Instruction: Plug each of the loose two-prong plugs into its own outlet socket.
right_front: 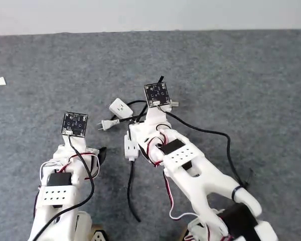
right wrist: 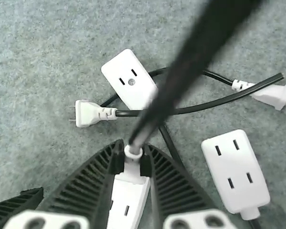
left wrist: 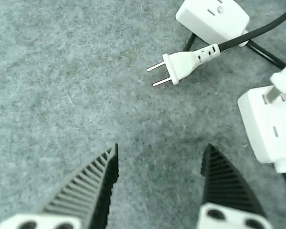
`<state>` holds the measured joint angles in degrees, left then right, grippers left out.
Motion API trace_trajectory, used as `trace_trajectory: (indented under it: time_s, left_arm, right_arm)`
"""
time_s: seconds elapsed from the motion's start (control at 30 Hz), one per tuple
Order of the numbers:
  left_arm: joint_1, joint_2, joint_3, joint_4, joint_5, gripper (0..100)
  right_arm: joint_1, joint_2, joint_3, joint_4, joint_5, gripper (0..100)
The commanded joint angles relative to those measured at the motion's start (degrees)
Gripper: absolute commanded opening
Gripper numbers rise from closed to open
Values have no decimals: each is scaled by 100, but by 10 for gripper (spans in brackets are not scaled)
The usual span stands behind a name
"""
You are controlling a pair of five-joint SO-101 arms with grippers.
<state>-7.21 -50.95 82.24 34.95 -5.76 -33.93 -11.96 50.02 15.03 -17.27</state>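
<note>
Grey carpet-like cloth is covering the tabletop, with a pale wall running along its far edge. Nearer the left edge, the left pincer is hovering spread over bare cloth. A loose plug is lying near the middle, just beside a single socket. The right pincer is pinching a white slotted cord end, beside a double socket.

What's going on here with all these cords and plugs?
The right gripper is shut on a white plug with a black cord, close to the multi-socket outlet block but not in it. The left gripper is open over the grey carpet, holding nothing. A loose two-prong plug lies beside the small outlet, not plugged in.
</note>
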Motion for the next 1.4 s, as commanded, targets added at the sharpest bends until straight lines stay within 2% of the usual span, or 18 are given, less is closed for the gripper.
trace_trajectory:
  time_s: [0.0,0.2,0.37,0.57,1.13,1.37]
  left_arm:
    - [-35,-97,-31,-105,35,268]
    - [-44,-97,-31,-97,35,268]
    - [-44,-97,-31,-97,35,268]
    - [-44,-97,-31,-97,35,268]
    - [-281,-123,-40,-114,35,269]
    - [-290,-132,-57,-123,44,269]
  right_arm:
    - [-154,154,-255,-22,167,8]
    - [-207,136,-264,321,703,9]
    - [-356,119,-264,796,1433,9]
    - [-576,119,-264,1033,1855,9]
    - [-734,136,-299,1376,2004,13]
    - [-840,145,-659,2246,1442,216]
